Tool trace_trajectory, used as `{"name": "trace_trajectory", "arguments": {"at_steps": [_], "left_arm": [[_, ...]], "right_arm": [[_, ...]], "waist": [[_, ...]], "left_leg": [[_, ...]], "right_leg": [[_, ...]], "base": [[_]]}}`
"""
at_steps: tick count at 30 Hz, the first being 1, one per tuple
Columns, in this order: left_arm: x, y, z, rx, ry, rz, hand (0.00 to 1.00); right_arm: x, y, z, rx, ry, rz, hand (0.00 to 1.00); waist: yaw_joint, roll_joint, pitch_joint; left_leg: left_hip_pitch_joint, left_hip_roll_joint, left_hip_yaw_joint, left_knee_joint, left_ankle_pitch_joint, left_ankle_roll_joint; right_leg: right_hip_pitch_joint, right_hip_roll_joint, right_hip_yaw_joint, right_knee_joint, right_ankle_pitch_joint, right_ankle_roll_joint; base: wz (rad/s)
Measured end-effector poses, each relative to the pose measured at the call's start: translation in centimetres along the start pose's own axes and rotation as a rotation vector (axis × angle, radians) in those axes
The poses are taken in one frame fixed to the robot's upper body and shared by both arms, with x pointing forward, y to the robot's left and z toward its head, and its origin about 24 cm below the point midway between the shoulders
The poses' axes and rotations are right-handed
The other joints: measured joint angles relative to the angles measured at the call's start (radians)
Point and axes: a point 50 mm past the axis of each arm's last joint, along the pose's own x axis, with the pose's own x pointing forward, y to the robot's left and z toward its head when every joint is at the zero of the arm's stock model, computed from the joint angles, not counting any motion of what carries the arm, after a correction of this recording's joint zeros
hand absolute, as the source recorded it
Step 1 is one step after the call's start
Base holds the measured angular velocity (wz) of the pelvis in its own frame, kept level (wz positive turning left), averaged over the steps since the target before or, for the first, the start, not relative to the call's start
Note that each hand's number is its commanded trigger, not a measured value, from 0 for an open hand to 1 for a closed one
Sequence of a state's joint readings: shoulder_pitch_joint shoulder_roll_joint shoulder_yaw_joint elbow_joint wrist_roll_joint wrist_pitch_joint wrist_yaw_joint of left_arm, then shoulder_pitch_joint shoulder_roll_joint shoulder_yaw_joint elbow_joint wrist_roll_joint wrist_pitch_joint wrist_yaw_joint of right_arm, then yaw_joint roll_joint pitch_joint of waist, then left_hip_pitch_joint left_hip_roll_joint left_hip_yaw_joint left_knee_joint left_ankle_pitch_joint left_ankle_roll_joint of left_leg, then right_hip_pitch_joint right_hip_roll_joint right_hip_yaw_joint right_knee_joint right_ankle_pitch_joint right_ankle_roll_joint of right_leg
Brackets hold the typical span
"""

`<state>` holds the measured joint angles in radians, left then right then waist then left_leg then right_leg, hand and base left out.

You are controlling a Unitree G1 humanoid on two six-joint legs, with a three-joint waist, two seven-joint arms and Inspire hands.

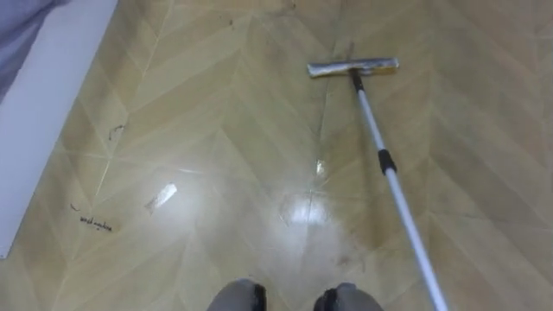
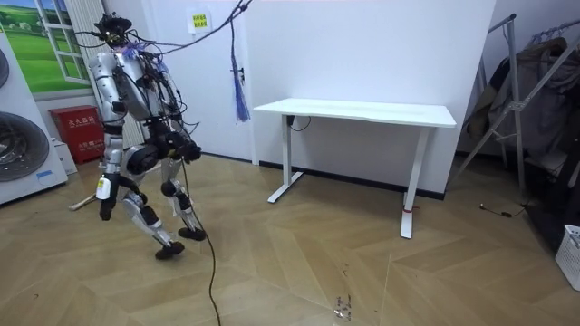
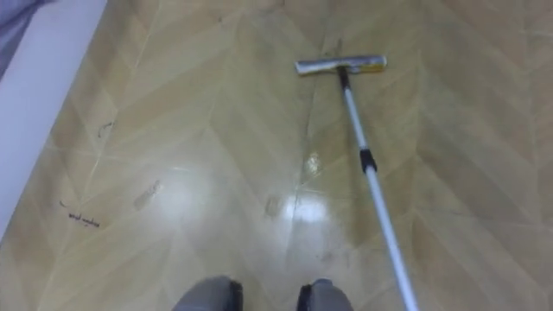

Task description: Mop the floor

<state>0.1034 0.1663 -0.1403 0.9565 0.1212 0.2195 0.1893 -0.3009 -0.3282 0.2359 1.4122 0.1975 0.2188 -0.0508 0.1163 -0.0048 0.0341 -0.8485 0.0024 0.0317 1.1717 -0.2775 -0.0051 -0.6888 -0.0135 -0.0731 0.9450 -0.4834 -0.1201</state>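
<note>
Open wood floor (image 1: 216, 130); mop (image 1: 384, 162) stretches ahead-right, white panel (image 1: 43, 130) bordering left.

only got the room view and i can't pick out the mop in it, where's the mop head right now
Observer: In the left eye view the mop head lies flat on the floor, ahead of the robot and a little to its right.
Operator: and the pole
Observer: The pole runs from the head back toward the robot and leaves the view at the lower right. A black collar sits partway along it.
Operator: anything on the floor to go for
Observer: A pale scrap lies to the robot's left, nearer to it than the mop head is. A dark scribble sits further left.
</note>
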Motion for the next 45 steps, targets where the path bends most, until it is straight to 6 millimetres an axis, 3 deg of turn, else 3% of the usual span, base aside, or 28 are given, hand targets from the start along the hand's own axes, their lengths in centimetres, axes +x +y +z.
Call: {"name": "trace_trajectory", "arguments": {"at_steps": [1, 3, 4, 6, 7, 8, 9, 10, 12, 15, 17, 19, 20, 22, 23, 26, 28, 30, 31, 32, 34, 35, 37, 39, 41, 42, 43, 45], "left_arm": [[0.0, 0.6, 0.0, 0.002, -0.009, 0.013, 0.0], [0.1, 0.9, 0.0, 0.004, -0.011, 0.017, 0.0], [0.1, 1.0, -0.2, 0.003, -0.005, 0.014, 0.0], [0.1, 0.8, -0.4, 0.004, 0.004, -0.012, 0.0], [0.1, 0.8, -0.3, 0.004, 0.002, -0.024, 0.0], [0.1, 0.7, -0.2, 0.004, 0.002, -0.027, 0.0], [0.2, 0.8, 0.5, 0.004, -0.018, -0.03, 0.0], [0.2, 0.7, 0.9, 0.017, -0.036, -0.029, 0.0], [0.2, 0.5, 1.6, 0.016, -0.059, -0.03, 0.0], [0.0, 0.4, 1.7, 0.015, -0.077, -0.02, 0.0], [0.0, 0.3, 1.0, 0.019, -0.056, -0.018, 0.0], [-0.1, 0.0, 0.1, 0.022, -0.019, -0.027, 0.0], [-0.2, -0.2, -0.3, 0.022, -0.007, -0.033, 0.0], [-0.4, -0.8, -1.3, 0.018, 0.035, -0.048, 0.0], [-0.4, -0.8, -1.3, 0.019, 0.043, -0.05, 0.0], [-0.3, -0.9, -1.1, -0.004, 0.039, -0.055, 0.0], [-0.3, -0.8, -1.1, -0.028, 0.045, -0.048, 0.0], [-0.3, -0.5, -0.9, -0.027, 0.038, -0.026, 0.0], [-0.1, 0.0, -0.5, -0.018, 0.023, -0.007, 0.0], [-0.1, 0.3, -0.4, -0.013, 0.018, 0.001, 0.0], [-0.1, 0.8, -0.7, 0.0, 0.026, 0.015, 0.0], [-0.1, 0.8, -0.9, 0.001, 0.031, 0.011, 0.0], [-0.3, 0.4, -1.6, 0.001, 0.044, -0.021, 0.0], [-0.3, 0.1, -1.7, 0.001, 0.044, -0.05, 0.0], [-0.2, 0.0, -0.8, 0.0, 0.018, -0.062, 0.0], [-0.1, 0.1, 0.1, 0.006, -0.01, -0.06, 0.0], [0.0, 0.1, 0.6, 0.013, -0.033, -0.057, 0.0], [0.0, 0.1, 1.2, 0.011, -0.056, -0.048, 0.0]], "right_arm": [[-0.3, 0.1, 2.0, 0.019, -0.054, 0.009, 1.0], [-0.5, 0.4, 3.5, 0.062, -0.108, 0.041, 1.0], [-0.6, 0.7, 3.7, 0.079, -0.119, 0.067, 1.0], [-0.4, 0.8, 2.5, 0.108, -0.087, 0.096, 1.0], [-0.1, 0.6, 0.8, 0.119, -0.046, 0.097, 1.0], [0.0, 0.4, -0.2, 0.12, -0.021, 0.095, 1.0], [0.2, -0.2, -2.5, 0.115, 0.037, 0.085, 1.0], [0.3, -0.7, -5.0, 0.096, 0.105, 0.063, 1.0], [0.1, -1.1, -8.7, 0.073, 0.202, 0.029, 1.0], [-0.7, 0.3, -13.7, 0.056, 0.325, 0.031, 1.0], [-1.1, 1.9, -15.5, 0.05, 0.369, 0.067, 1.0], [-1.7, 3.3, -17.1, 0.049, 0.405, 0.106, 1.0], [-1.8, 3.4, -17.4, 0.043, 0.412, 0.112, 1.0], [-1.7, 3.5, -17.1, 0.007, 0.407, 0.122, 1.0], [-1.7, 3.4, -17.0, 0.001, 0.405, 0.122, 1.0], [-0.9, 2.7, -14.3, -0.012, 0.361, 0.097, 1.0], [-0.1, 1.0, -9.6, -0.017, 0.275, 0.048, 1.0], [0.2, -0.1, -4.6, -0.005, 0.156, 0.015, 1.0], [0.1, -0.3, -1.2, 0.01, 0.07, 0.007, 1.0], [-0.1, -0.3, 0.2, 0.015, 0.036, 0.008, 1.0], [-0.8, -0.1, 4.5, 0.062, -0.101, 0.034, 1.0], [-0.9, -0.1, 5.1, 0.071, -0.124, 0.039, 1.0], [-0.8, 0.6, 4.6, 0.093, -0.112, 0.076, 1.0], [-0.4, 0.8, 2.2, 0.108, -0.054, 0.098, 1.0], [0.1, 0.4, -1.0, 0.105, 0.024, 0.081, 1.0], [0.2, -0.1, -3.5, 0.093, 0.087, 0.063, 1.0], [0.2, -0.4, -6.0, 0.071, 0.158, 0.044, 1.0], [0.0, -0.3, -9.2, 0.035, 0.244, 0.017, 1.0]], "waist": [[0.015, -0.009, 0.0049], [0.03, -0.009, 0.0003], [0.033, -0.013, 0.0005], [0.025, -0.014, -0.0096], [0.025, -0.02, -0.0126], [0.024, -0.02, -0.0128], [0.022, -0.014, -0.0144], [0.018, -0.002, -0.0196], [0.003, 0.039, -0.0263], [-0.033, 0.082, -0.0268], [-0.052, 0.087, -0.0297], [-0.082, 0.08, -0.0284], [-0.08, 0.078, -0.0284], [-0.079, 0.092, -0.0325], [-0.083, 0.094, -0.0329], [-0.081, 0.075, -0.0213], [-0.054, 0.053, -0.0093], [-0.041, 0.038, -0.0009], [-0.022, 0.018, 0.0077], [-0.007, 0.007, 0.0084], [0.031, -0.011, 0.0005], [0.035, -0.015, 0.0005], [0.043, -0.026, -0.0033], [0.043, -0.028, -0.0155], [0.03, -0.022, -0.0132], [0.029, -0.01, -0.0138], [0.027, 0.012, -0.0152], [0.011, 0.047, -0.0188]], "left_leg": [[-0.022, -0.006, 0.007, -0.125, -0.002, -0.001], [-0.028, -0.018, 0.021, -0.329, 0.009, -0.007], [-0.018, -0.02, 0.043, -0.42, 0.06, 0.018], [0.032, -0.021, 0.07, -0.446, 0.091, 0.057], [0.057, -0.03, 0.089, -0.444, 0.071, 0.095], [0.067, -0.037, 0.095, -0.438, 0.064, 0.105], [0.082, -0.054, 0.096, -0.418, 0.035, 0.125], [0.1, -0.069, 0.094, -0.403, 0.001, 0.135], [0.132, -0.082, 0.066, -0.401, -0.035, 0.143], [0.193, -0.087, 0.057, -0.448, -0.06, 0.143], [0.224, -0.086, 0.055, -0.472, -0.073, 0.131], [0.263, -0.079, 0.057, -0.469, -0.12, 0.106], [0.273, -0.068, 0.057, -0.459, -0.138, 0.096], [0.314, -0.032, 0.043, -0.436, -0.176, 0.056], [0.322, -0.029, 0.044, -0.425, -0.179, 0.05], [0.297, -0.005, 0.035, -0.264, -0.154, 0.01], [0.243, 0.009, 0.032, -0.1, -0.066, -0.005], [0.179, 0.003, 0.017, -0.047, -0.048, -0.003], [0.123, 0.002, 0.018, -0.07, -0.048, -0.003], [0.094, 0.0, 0.019, -0.097, -0.048, -0.003], [0.024, -0.016, 0.022, -0.313, -0.039, -0.001], [0.019, -0.019, 0.026, -0.377, -0.026, -0.003], [0.037, -0.037, 0.056, -0.526, 0.089, 0.033], [0.078, -0.037, 0.076, -0.529, 0.12, 0.074], [0.11, -0.057, 0.09, -0.502, 0.092, 0.125], [0.126, -0.067, 0.09, -0.47, 0.053, 0.138], [0.151, -0.071, 0.088, -0.44, 0.01, 0.148], [0.192, -0.072, 0.085, -0.426, -0.038, 0.152]], "right_leg": [[0.019, 0.009, 0.001, -0.013, -0.006, -0.003], [0.069, 0.012, 0.0, -0.036, -0.03, 0.003], [0.112, 0.009, 0.001, -0.057, -0.049, 0.01], [0.186, -0.002, 0.0, -0.107, -0.068, 0.034], [0.212, -0.02, 0.0, -0.104, -0.073, 0.044], [0.212, -0.029, -0.002, -0.073, -0.068, 0.052], [0.185, -0.052, -0.002, 0.011, -0.036, 0.103], [0.155, -0.062, 0.016, 0.108, 0.022, 0.128], [0.112, -0.058, 0.031, 0.168, 0.053, 0.14], [-0.028, -0.069, 0.041, 0.107, 0.051, 0.139], [-0.098, -0.076, 0.045, -0.045, 0.084, 0.13], [-0.125, -0.081, 0.029, -0.203, 0.234, 0.113], [-0.112, -0.071, 0.026, -0.205, 0.249, 0.106], [-0.067, -0.043, -0.01, -0.194, 0.229, 0.061], [-0.055, -0.037, -0.015, -0.189, 0.214, 0.055], [-0.014, -0.03, -0.028, -0.132, 0.132, 0.025], [0.004, -0.014, -0.009, -0.09, 0.09, 0.006], [0.006, 0.005, 0.01, -0.076, 0.068, 0.004], [0.006, 0.02, 0.016, -0.077, 0.064, -0.003], [0.007, 0.028, 0.021, -0.08, 0.064, -0.006], [0.041, 0.051, 0.02, -0.107, 0.056, -0.012], [0.058, 0.052, 0.016, -0.115, 0.049, -0.014], [0.157, 0.051, 0.014, -0.159, 0.009, -0.003], [0.223, 0.04, 0.008, -0.19, -0.017, 0.013], [0.224, 0.011, 0.004, -0.098, -0.02, 0.046], [0.18, -0.011, 0.002, 0.038, 0.031, 0.111], [0.139, -0.022, 0.017, 0.151, 0.074, 0.141], [0.055, -0.034, 0.039, 0.233, 0.075, 0.143]], "base": [[-0.27], [0.0], [0.05], [0.16], [0.28], [0.31], [0.29], [0.25], [0.2], [0.06], [-0.09], [-0.04], [-0.37], [-0.41], [0.03], [0.12], [-0.21], [-0.11], [-0.17], [-0.37], [-0.26], [0.0], [0.02], [0.2], [0.37], [0.11], [0.0], [0.04]]}}
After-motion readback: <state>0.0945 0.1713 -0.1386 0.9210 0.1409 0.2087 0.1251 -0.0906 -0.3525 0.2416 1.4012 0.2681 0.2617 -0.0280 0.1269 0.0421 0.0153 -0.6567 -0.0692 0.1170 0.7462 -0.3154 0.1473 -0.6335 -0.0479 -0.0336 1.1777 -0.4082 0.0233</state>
